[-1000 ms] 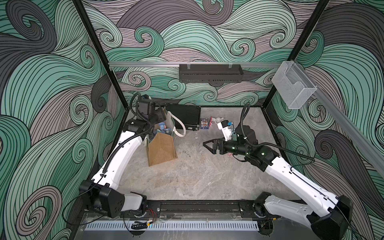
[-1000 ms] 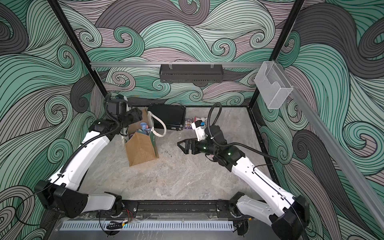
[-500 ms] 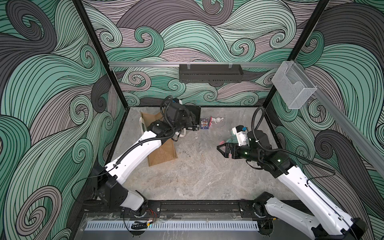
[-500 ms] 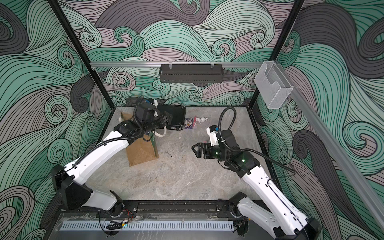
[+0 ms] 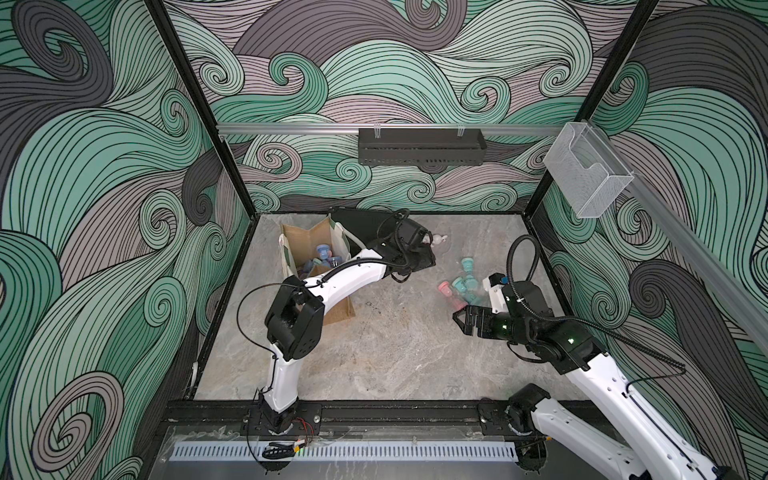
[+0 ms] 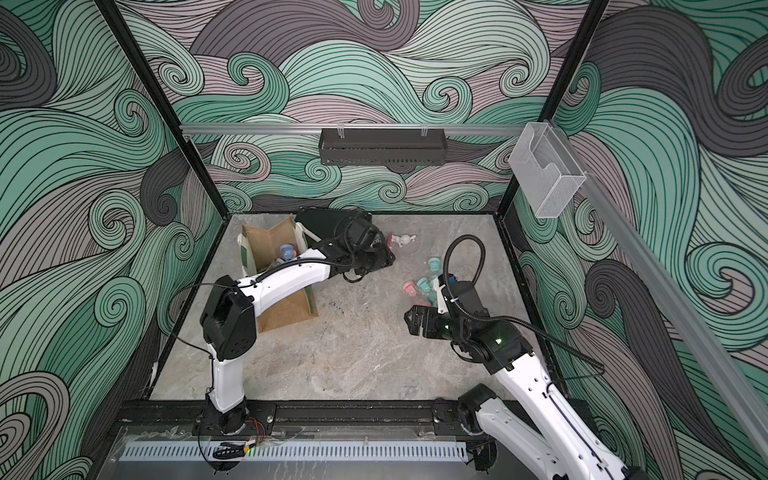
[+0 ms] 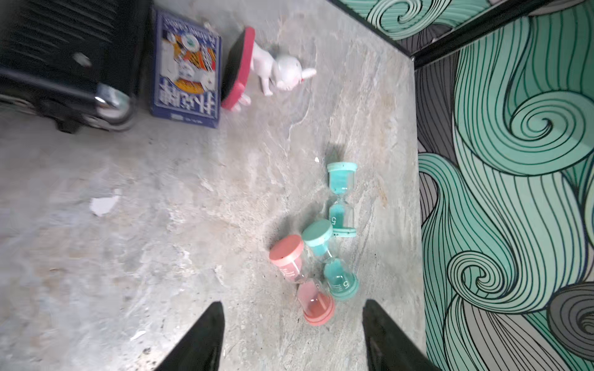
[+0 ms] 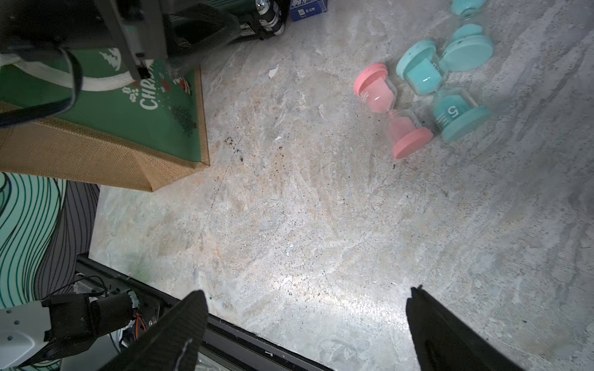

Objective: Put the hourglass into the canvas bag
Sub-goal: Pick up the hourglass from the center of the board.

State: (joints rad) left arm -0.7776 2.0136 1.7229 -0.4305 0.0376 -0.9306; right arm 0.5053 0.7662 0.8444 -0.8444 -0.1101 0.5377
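Observation:
The canvas bag (image 5: pixel 338 309) stands open at the back left in both top views (image 6: pixel 286 311), and its green lettered panel (image 8: pixel 128 106) shows in the right wrist view. Blue hourglasses (image 5: pixel 323 251) lie inside it. A pink hourglass (image 7: pixel 302 279) and two teal ones (image 7: pixel 334 260) (image 7: pixel 341 196) lie on the table at the right. My left gripper (image 7: pixel 292 303) is open and empty, with the pink hourglass just ahead of its fingertips. My right gripper (image 5: pixel 461 322) hovers open and empty in front of the hourglasses (image 8: pixel 393 109).
A flat black case (image 7: pixel 64 57) lies at the back beside the bag, under my left arm (image 5: pixel 353 276). A blue card box (image 7: pixel 186 67) and a white rabbit figure (image 7: pixel 276 70) lie next to it. A clear holder (image 5: pixel 586 174) hangs on the right wall.
My left arm has swung from the bag rightward over the black case towards the hourglasses on the table. My right arm has drawn back to the right, uncovering them.

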